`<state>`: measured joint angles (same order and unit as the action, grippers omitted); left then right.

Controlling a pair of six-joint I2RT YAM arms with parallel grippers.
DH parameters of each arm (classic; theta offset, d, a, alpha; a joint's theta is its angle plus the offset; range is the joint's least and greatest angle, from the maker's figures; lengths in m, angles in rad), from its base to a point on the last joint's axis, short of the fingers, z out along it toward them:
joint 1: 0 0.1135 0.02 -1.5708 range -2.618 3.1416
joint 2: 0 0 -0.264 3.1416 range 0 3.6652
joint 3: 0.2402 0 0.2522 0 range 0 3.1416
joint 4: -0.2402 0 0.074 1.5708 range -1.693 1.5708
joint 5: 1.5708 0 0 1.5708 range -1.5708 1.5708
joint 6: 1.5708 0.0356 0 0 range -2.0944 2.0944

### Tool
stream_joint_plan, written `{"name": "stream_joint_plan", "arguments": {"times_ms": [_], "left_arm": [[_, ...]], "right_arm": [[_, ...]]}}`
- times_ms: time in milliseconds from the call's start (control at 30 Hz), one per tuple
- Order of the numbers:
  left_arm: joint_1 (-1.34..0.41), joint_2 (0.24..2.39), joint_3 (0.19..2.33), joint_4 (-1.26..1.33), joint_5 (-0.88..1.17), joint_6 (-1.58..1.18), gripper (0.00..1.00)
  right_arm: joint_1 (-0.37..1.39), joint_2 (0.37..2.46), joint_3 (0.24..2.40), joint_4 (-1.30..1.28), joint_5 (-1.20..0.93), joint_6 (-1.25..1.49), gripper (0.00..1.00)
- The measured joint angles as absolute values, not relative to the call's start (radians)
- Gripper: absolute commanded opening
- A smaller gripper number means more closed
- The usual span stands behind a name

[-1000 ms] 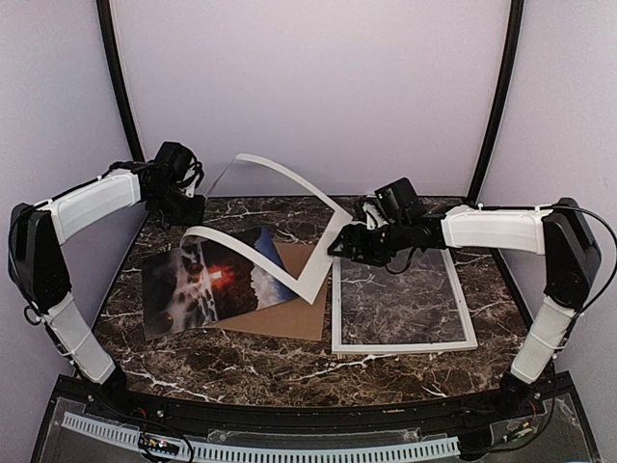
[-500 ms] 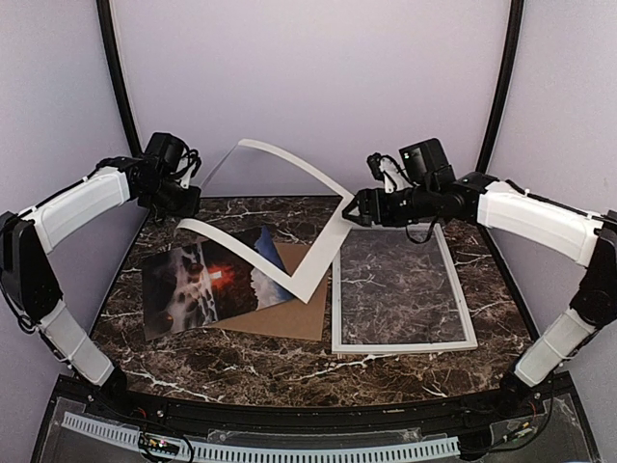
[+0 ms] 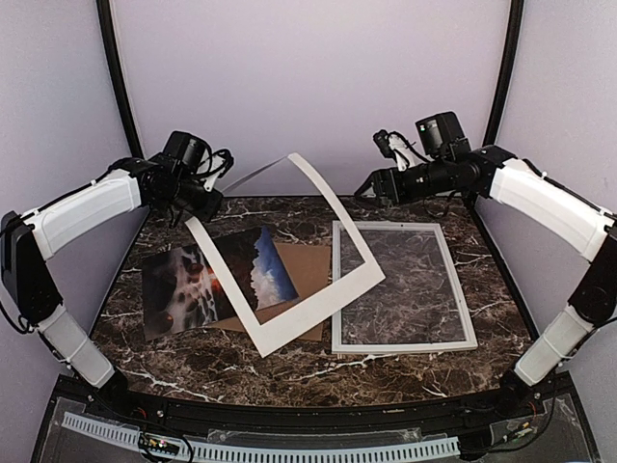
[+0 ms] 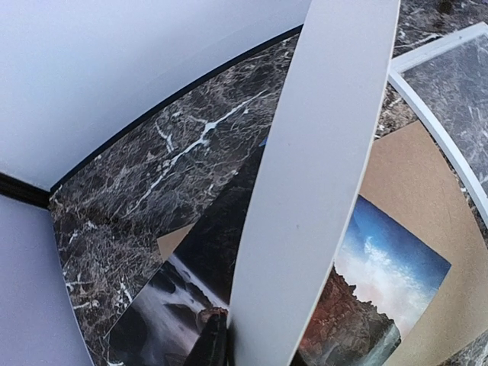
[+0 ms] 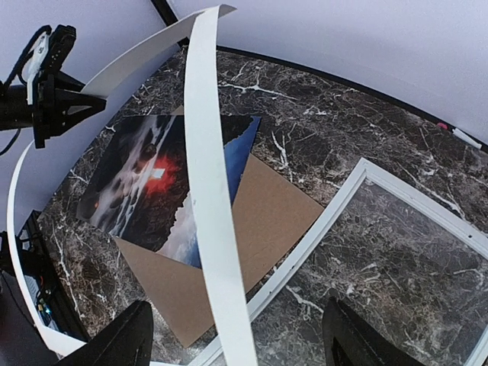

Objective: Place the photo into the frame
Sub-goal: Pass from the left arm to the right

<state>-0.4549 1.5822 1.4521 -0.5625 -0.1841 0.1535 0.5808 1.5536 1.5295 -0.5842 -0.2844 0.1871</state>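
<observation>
- The left gripper, at the upper left of the top view, is nearly closed, pinching one end of the white mat board and holding that end up in the air.
- The mat board slants down to the right. Its low corner rests at the front edge of the brown backing board.
- The right gripper, upper right, hangs wide open with nothing in it, above the far edge of the frame.
- The photo lies face up at centre left, partly on the backing board and partly on the surface. The raised mat board crosses above its right half.
- It looks thin, light and bendy, so it would probably sag or curl if lifted by one point, and its glossy face would likely slide and show marks.
- Lying flat, it offers little to get under. The left end looks easiest to take: it is clear of the mat board and, as far as I can tell, hangs off the backing board.
- The frame lies flat at centre right, with marble showing through its opening.
</observation>
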Motion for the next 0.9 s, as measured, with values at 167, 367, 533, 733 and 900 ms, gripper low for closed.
{"name": "stream_joint_plan", "arguments": {"times_ms": [167, 367, 533, 733, 900], "left_arm": [[-0.523, 1.583, 1.452, -0.542, -0.201, 0.239, 0.17], [-0.577, 1.584, 1.452, -0.516, -0.204, 0.29, 0.17], [-0.605, 1.584, 1.452, -0.489, -0.204, 0.312, 0.17], [-0.618, 1.586, 1.452, -0.472, -0.205, 0.326, 0.17], [-0.621, 1.589, 1.452, -0.459, -0.208, 0.331, 0.18]], "right_arm": [[0.52, 1.573, 1.525, -0.581, -0.405, 0.186, 0.77], [0.491, 1.6, 1.438, -0.539, -0.57, 0.205, 0.75], [0.488, 1.624, 1.349, -0.473, -0.707, 0.233, 0.68], [0.488, 1.625, 1.287, -0.372, -0.841, 0.282, 0.38], [0.488, 1.625, 1.268, -0.309, -0.91, 0.307, 0.21]]}}
